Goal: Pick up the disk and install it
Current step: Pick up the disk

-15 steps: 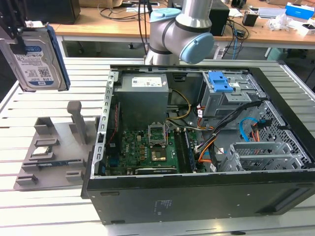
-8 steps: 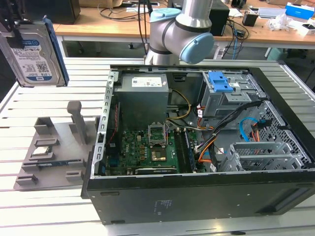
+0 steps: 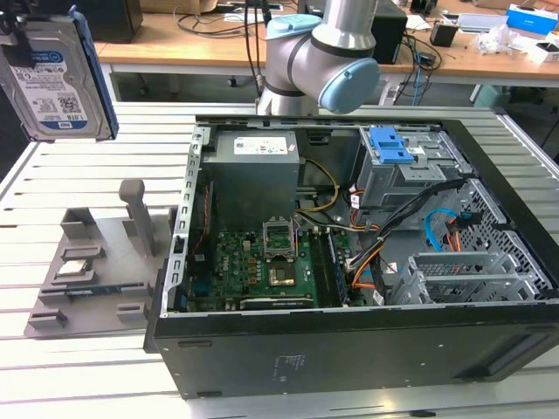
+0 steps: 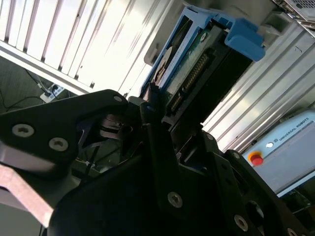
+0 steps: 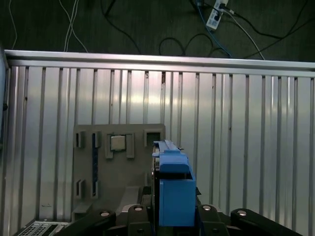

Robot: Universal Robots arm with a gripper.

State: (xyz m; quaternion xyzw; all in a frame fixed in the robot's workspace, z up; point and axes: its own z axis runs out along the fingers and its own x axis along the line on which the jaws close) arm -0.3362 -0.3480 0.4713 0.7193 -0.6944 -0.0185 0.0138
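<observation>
My jaws are clenched on the disk [image 4: 197,64], held edge-on in both wrist views. Beyond it, a grey parts tray [image 5: 118,172] lies on the slatted tabletop [image 5: 246,147]. In the exterior view the disk hangs upper left of the frame, well apart from the open computer case [image 3: 332,349].

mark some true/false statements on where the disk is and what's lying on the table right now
1. The tool holds the disk up in the air. True.
2. The disk sits in the blue-latched drive cage. False: it hangs outside the computer case, toward the exterior view's left.
3. The computer case lies with its side open. True.
4. The grey tray on the table holds nothing. False: a small chip lies in it.
</observation>
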